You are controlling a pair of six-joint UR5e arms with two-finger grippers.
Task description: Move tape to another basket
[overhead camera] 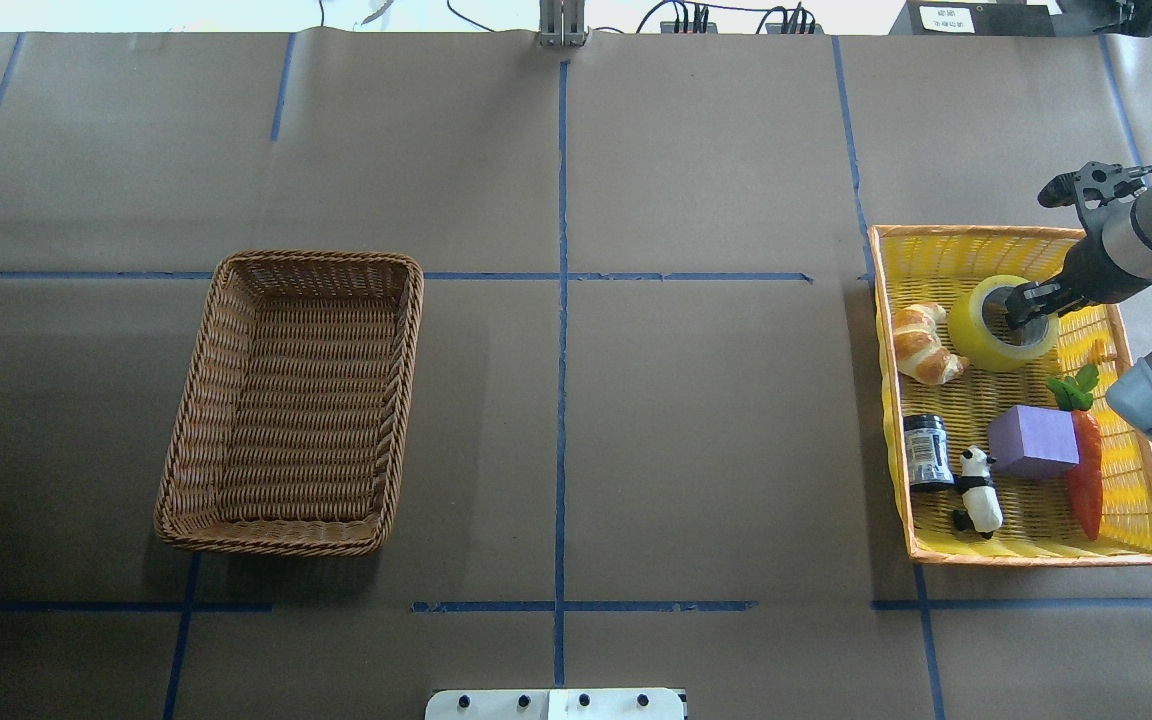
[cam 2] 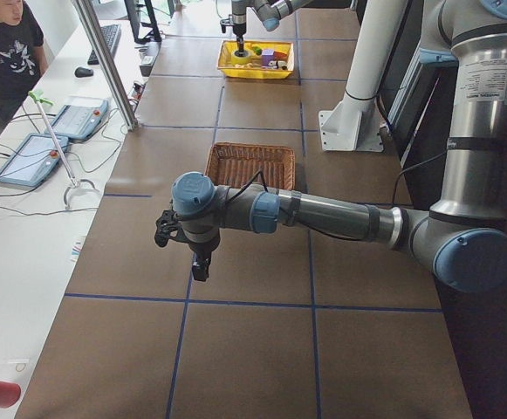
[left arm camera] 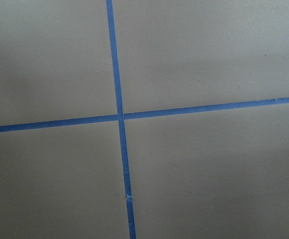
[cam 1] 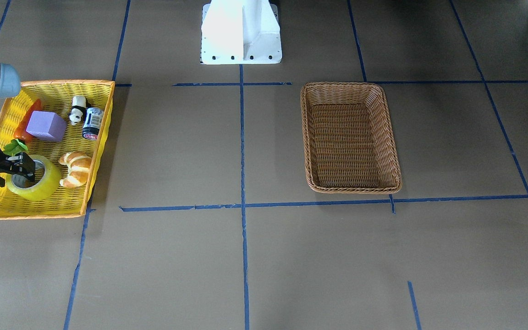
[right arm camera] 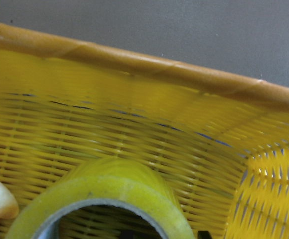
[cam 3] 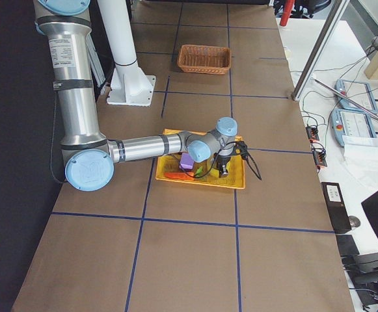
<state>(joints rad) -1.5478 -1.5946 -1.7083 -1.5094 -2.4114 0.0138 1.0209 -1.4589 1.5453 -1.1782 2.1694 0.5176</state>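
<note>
The tape (cam 1: 46, 183) is a yellow-green roll lying at one end of the yellow plastic basket (cam 1: 67, 83), next to a croissant (cam 1: 76, 168). My right gripper (cam 1: 19, 169) is down at the roll, one finger inside the core and one outside, and is closing on the roll's wall. The overhead view shows the tape (overhead camera: 976, 335) and the right gripper (overhead camera: 1021, 308) the same way. The right wrist view shows the tape (right arm camera: 109, 191) close below. The brown wicker basket (overhead camera: 266, 545) stands empty far across the table. My left gripper (cam 2: 199, 266) hangs over bare table; I cannot tell if it is open.
The yellow basket (overhead camera: 1036, 555) also holds a purple block (overhead camera: 1031, 440), a toy carrot (overhead camera: 1086, 470), a panda figure (overhead camera: 979, 490) and a small dark can (overhead camera: 926, 450). The white robot base (cam 1: 241, 32) stands between the baskets. Blue tape lines cross the brown table.
</note>
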